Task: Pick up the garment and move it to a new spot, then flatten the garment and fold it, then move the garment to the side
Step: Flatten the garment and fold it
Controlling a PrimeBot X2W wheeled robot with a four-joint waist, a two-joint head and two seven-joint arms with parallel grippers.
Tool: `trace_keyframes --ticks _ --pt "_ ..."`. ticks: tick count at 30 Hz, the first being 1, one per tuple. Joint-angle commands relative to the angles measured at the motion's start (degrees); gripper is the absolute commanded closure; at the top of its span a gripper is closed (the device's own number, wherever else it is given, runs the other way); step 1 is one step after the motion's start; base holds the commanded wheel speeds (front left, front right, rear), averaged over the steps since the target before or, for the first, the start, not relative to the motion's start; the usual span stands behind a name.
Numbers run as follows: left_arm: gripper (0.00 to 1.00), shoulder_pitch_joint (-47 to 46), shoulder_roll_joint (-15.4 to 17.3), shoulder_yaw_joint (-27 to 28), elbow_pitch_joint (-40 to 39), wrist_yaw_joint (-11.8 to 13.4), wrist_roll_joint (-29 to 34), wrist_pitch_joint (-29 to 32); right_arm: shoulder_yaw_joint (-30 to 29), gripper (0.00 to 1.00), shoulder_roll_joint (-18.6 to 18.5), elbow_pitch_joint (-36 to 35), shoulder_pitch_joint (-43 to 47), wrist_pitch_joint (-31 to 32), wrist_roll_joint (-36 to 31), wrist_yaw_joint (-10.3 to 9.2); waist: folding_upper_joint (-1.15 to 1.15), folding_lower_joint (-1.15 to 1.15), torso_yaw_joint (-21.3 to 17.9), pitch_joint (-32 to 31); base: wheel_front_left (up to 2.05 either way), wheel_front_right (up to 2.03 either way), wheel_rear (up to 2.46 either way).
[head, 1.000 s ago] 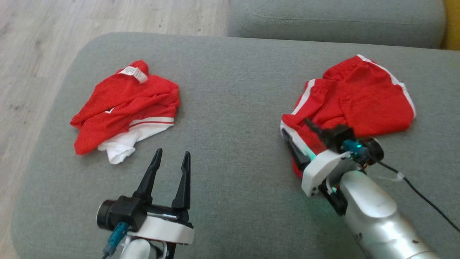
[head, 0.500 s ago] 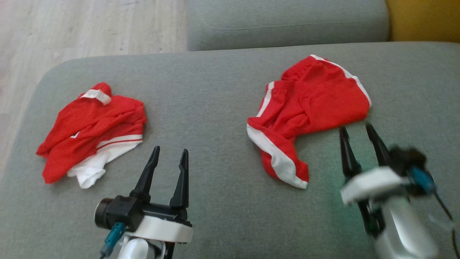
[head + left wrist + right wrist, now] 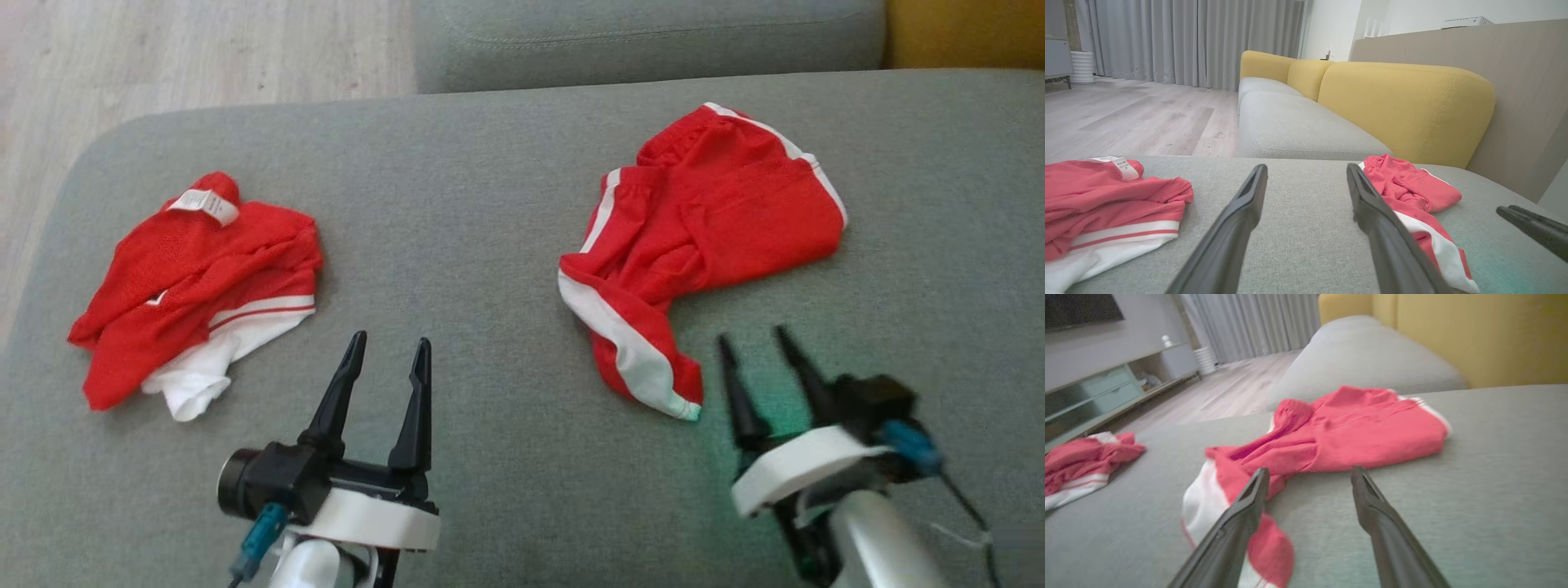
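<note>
Right gripper (image 3: 753, 336) has let go of the shorts (image 3: 718, 220) and backed off; jaws wide, empty. Left gripper (image 3: 392, 339) likewise wide, empty. Relocation looks done; flattening next.

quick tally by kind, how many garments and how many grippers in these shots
red-and-white garments: 2 (left garment, right garment)
grippers: 2 (left gripper, right gripper)
total: 4
</note>
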Motion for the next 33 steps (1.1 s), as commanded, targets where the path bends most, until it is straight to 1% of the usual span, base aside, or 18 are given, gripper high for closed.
trace_keyframes --ticks 1,6,9,11,17,18,19,20,22,25,26,28,29,33 --pt "0.0 -2.88 -0.08 1.6 -1.42 -0.23 0.37 -0.55 3.61 0.0 0.17 -1.8 -1.16 1.36 -0.57 -0.04 0.0 0.0 0.69 0.37 0.0 0.0 0.0" --pt "0.0 -3.11 -0.08 1.51 -1.28 -0.08 -0.05 -0.55 9.04 0.0 0.17 -1.35 -0.52 4.42 -1.95 -0.04 0.0 0.0 2.33 1.18 0.0 0.0 0.0" --pt "0.0 -3.28 -0.08 1.42 -1.29 -0.18 -0.09 -0.55 10.91 0.0 -0.6 0.01 -0.94 6.15 -4.68 -0.04 0.0 0.0 3.27 1.59 0.0 0.0 0.0" --pt "0.0 -3.32 -0.08 1.23 -1.3 -0.25 -0.07 -0.55 10.91 0.0 -1.61 1.39 -1.63 6.7 -8.62 -0.04 0.0 0.0 3.78 1.87 0.0 0.0 0.0" --pt "0.0 -3.42 -0.08 0.48 -1.32 -0.22 -0.12 -0.55 10.05 0.0 -1.08 6.0 -3.15 8.99 -13.41 -0.04 0.0 0.0 4.65 2.35 0.0 0.0 0.0" --pt "0.0 -3.43 -0.08 0.42 -1.3 -0.21 -0.11 -0.55 9.91 0.35 -0.96 6.68 -3.37 9.29 -13.72 -0.04 0.0 0.0 4.7 2.37 0.0 0.0 0.0" --pt "0.0 -3.43 -0.08 0.39 -1.27 -0.19 -0.09 -0.55 9.87 0.96 -0.87 7.25 -3.63 9.4 -14.15 -0.04 0.0 0.0 4.7 2.36 0.0 0.0 0.0" --pt "0.0 -3.43 -0.08 0.41 -1.21 -0.16 -0.05 -0.55 9.74 1.0 -0.82 7.65 -3.9 9.26 -14.65 -0.04 0.0 0.0 4.67 2.3 0.0 0.0 0.0" --pt "0.0 -3.42 -0.08 0.59 -1.09 -0.09 0.12 -0.55 8.29 1.0 -0.72 8.05 -4.39 8.76 -15.63 -0.04 0.0 0.0 4.47 2.1 0.0 0.0 0.0" --pt "0.0 -3.25 -0.08 1.09 -1.0 0.01 0.33 -0.55 4.44 1.0 -0.73 7.99 -4.8 8.3 -17.63 -0.04 0.0 0.0 3.82 1.58 0.0 0.0 0.0" --pt "0.0 -3.06 -0.08 1.41 -1.06 0.02 0.42 -0.55 1.61 1.0 -1.36 7.53 -4.88 8.4 -19.33 -0.04 0.0 0.0 3.2 1.17 0.0 0.0 0.0" --pt "0.0 -2.9 -0.08 1.56 -1.14 -0.01 0.42 -0.55 -1.51 1.0 -2.43 6.63 -4.77 8.86 -21.23 -0.04 0.0 0.0 2.6 0.79 0.0 0.0 0.0" --pt "0.0 -2.9 -0.08 1.56 -1.14 -0.01 0.42 -0.55 -1.51 1.0 -2.43 6.63 -4.77 8.86 -21.23 -0.04 0.0 0.0 2.6 0.79 0.0 0.0 0.0" --pt "0.0 -2.73 -0.08 1.5 -1.37 0.1 0.1 -0.55 -8.95 1.0 -4.98 4.23 -3.94 10.84 -25.21 -0.04 0.0 0.0 1.54 0.14 0.0 0.0 0.0"
